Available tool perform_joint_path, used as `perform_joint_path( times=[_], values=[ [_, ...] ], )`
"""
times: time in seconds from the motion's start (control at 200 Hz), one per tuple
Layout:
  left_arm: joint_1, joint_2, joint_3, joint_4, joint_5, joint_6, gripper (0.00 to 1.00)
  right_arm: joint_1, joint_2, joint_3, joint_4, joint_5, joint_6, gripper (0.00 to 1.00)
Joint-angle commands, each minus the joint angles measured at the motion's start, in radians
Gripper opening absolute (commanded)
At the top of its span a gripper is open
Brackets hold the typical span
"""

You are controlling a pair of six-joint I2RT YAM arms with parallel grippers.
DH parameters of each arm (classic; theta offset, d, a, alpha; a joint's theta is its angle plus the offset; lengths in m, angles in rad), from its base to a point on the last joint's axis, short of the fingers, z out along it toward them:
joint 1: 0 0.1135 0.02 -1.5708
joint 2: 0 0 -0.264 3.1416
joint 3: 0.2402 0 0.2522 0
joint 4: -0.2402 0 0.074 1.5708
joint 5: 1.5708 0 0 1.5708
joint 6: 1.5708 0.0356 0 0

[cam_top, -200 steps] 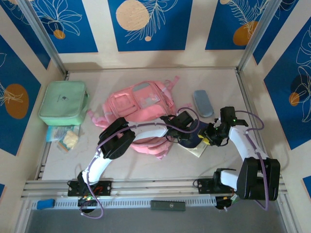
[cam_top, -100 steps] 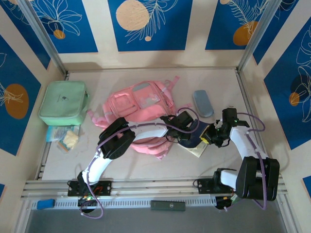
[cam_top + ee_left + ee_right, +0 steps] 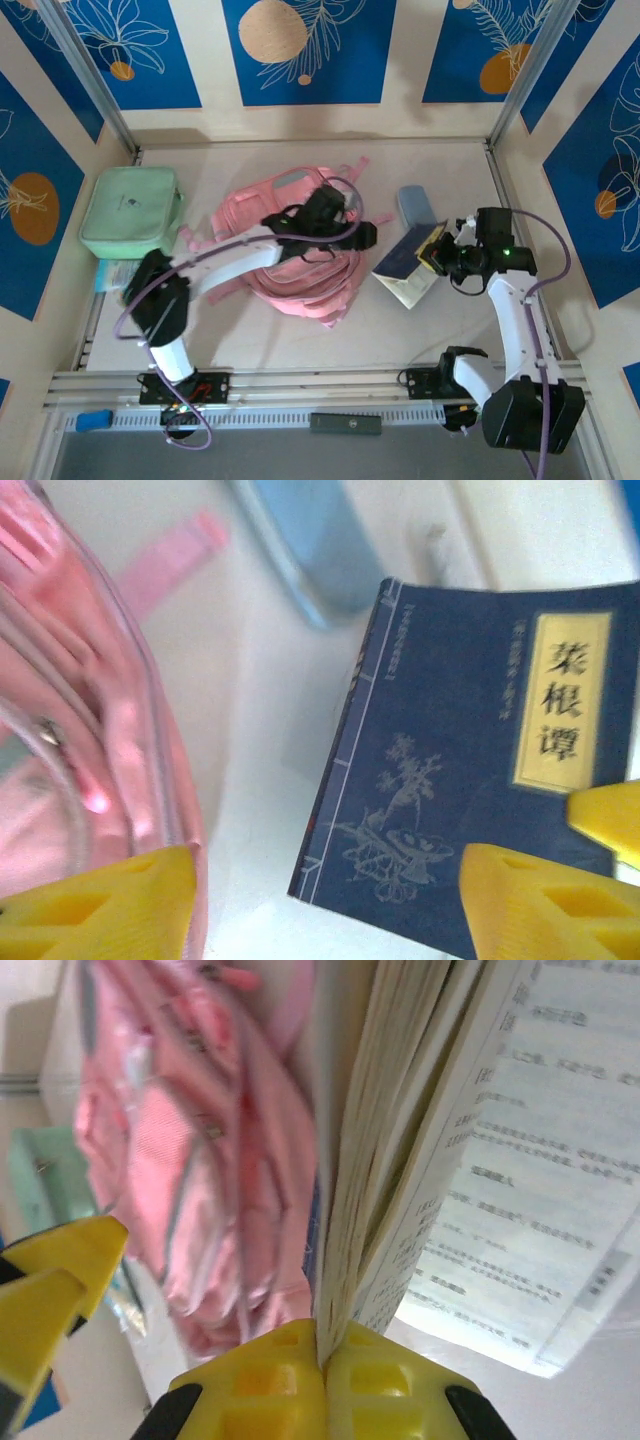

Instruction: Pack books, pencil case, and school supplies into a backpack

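My right gripper (image 3: 432, 258) is shut on the page edge of a navy book (image 3: 403, 255), holding it tilted up off the table; the pinch is plain in the right wrist view (image 3: 325, 1345). The book (image 3: 412, 293) hangs open, its printed pages (image 3: 540, 1210) showing. The left wrist view looks onto the held book's cover (image 3: 470, 780) and yellow label (image 3: 570, 705). My left gripper (image 3: 362, 236) hovers open at the right edge of the pink backpack (image 3: 300, 250), its fingers (image 3: 100, 910) wide apart, with the backpack's edge (image 3: 80, 730) beside the left one. The grey-blue pencil case (image 3: 415, 207) lies behind the book.
A mint green square bag (image 3: 130, 210) sits at the far left, with a clear packet of small supplies (image 3: 135, 280) in front of it. Wall panels close in the table on three sides. Bare tabletop (image 3: 300, 340) stretches in front of the backpack.
My left arm has swung back from the book to the backpack's right edge. My right gripper has drawn the navy book to the right and tilted it up.
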Motion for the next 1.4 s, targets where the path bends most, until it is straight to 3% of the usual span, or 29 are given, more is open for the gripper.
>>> perform_joint_path(
  times=[0.0,0.105,0.18,0.375,0.56,0.79,1.02,1.2,1.396],
  values=[
    [0.058,-0.114,-0.109,0.047,0.094,-0.012,0.76,0.06,-0.008,0.105,-0.024,-0.14,-0.035,0.0],
    [0.129,-0.224,-0.199,0.075,0.152,-0.018,0.85,0.142,0.028,0.165,0.036,-0.263,-0.038,0.0],
    [0.174,-0.288,-0.252,0.092,0.18,-0.024,0.88,0.216,0.069,0.203,0.07,-0.286,-0.045,0.0],
    [0.272,-0.367,-0.375,0.259,0.331,-0.123,0.83,0.361,0.154,0.24,0.223,-0.384,-0.053,0.0],
    [0.287,-0.383,-0.419,0.361,0.378,-0.169,0.74,0.406,0.207,0.239,0.364,-0.477,-0.019,0.0],
    [0.285,-0.391,-0.449,0.461,0.387,-0.255,0.64,0.412,0.226,0.188,0.446,-0.499,0.007,0.0],
    [0.284,-0.407,-0.441,0.383,0.342,-0.268,0.66,0.419,0.184,0.151,0.52,-0.537,0.008,0.0],
    [0.274,-0.42,-0.489,0.588,0.405,-0.408,0.66,0.412,0.198,0.117,0.561,-0.562,0.008,0.0],
    [0.26,-0.458,-0.449,0.394,0.339,-0.339,0.69,0.418,0.186,0.102,0.623,-0.616,0.018,0.0]
  ],
)
